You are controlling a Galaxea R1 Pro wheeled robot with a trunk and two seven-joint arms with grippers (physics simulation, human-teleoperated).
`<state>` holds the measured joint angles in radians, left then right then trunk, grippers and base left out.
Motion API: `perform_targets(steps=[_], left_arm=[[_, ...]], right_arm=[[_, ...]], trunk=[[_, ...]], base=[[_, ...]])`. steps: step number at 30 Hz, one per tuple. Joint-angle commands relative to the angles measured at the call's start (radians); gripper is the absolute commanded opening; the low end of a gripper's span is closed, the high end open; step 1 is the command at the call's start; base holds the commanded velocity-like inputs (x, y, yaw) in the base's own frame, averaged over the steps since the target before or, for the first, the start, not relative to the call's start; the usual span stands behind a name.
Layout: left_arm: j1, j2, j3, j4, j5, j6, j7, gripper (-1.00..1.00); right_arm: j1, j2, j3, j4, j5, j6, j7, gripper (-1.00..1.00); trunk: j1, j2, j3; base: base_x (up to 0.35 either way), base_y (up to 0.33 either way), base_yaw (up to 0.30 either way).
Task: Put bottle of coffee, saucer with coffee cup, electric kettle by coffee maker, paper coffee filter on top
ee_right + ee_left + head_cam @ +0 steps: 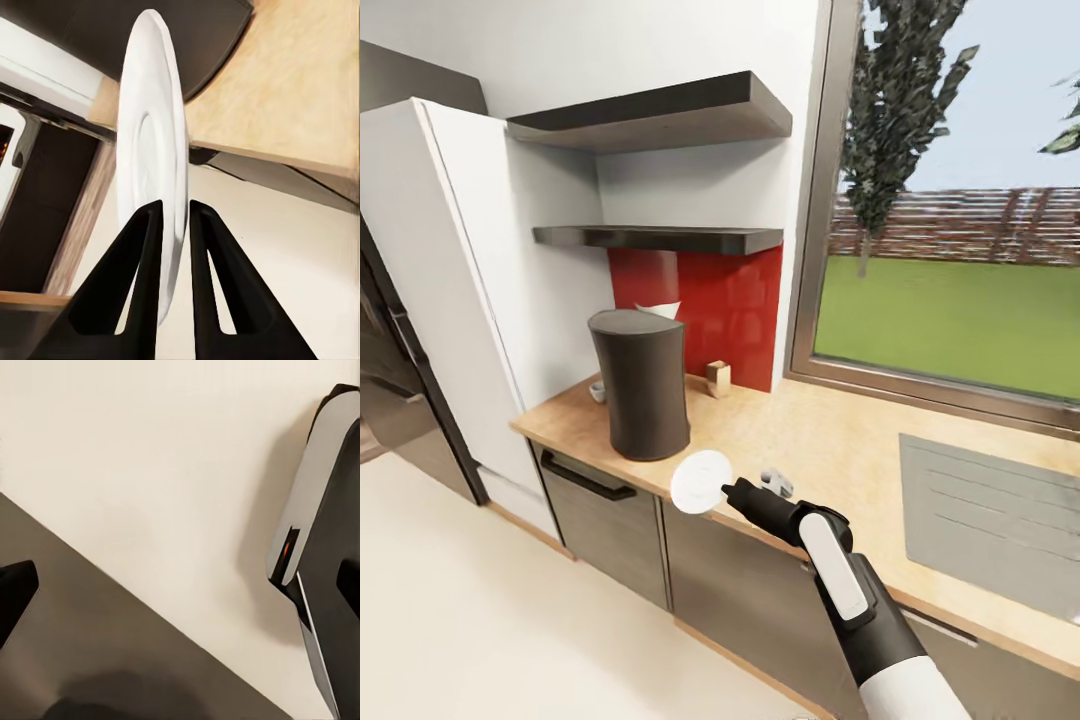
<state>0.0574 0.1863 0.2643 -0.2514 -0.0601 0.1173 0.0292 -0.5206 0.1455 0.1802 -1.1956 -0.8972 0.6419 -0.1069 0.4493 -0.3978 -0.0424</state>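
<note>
The countertop (pixel 830 430) carries the coffee maker (pixel 639 383) near its left end, below the kitchen shelf (pixel 660 238). The bottle of coffee (pixel 717 378) stands behind it against the red panel (pixel 735 310). The right gripper (pixel 173 217) clamps the saucer (pixel 152 172) by its rim, tilted on edge at the counter's front edge. The left gripper's state cannot be determined.

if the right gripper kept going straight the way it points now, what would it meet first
Probably the coffee maker. The right gripper, shut on the saucer, points along the countertop edge toward it, though depth is unclear and it may pass just in front.
</note>
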Motion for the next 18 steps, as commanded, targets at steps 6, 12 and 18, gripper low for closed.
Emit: perform_targets(steps=[6, 12, 18], left_arm=[[0.001, 0.001, 0.004, -0.001, -0.007, 0.01, 0.0, 1.0], [0.001, 0.0, 0.003, 0.001, -0.007, 0.011, 0.0, 1.0], [0.001, 0.0, 0.004, 0.001, -0.007, 0.012, 0.0, 1.0]], right_arm=[[-0.001, 0.0, 0.0, -0.001, -0.014, 0.002, -0.007, -1.0], [-0.001, 0.0, -0.001, -0.001, -0.014, 0.002, -0.007, -1.0], [-0.001, 0.0, -0.001, -0.001, -0.014, 0.002, -0.007, -1.0]], trunk=[[0.001, -0.002, -0.002], [0.001, -0.002, -0.002], [0.001, -0.002, -0.002]], base=[[0.0, 0.0, -0.269], [0.048, 0.0, -0.269], [0.131, 0.0, -0.269]])
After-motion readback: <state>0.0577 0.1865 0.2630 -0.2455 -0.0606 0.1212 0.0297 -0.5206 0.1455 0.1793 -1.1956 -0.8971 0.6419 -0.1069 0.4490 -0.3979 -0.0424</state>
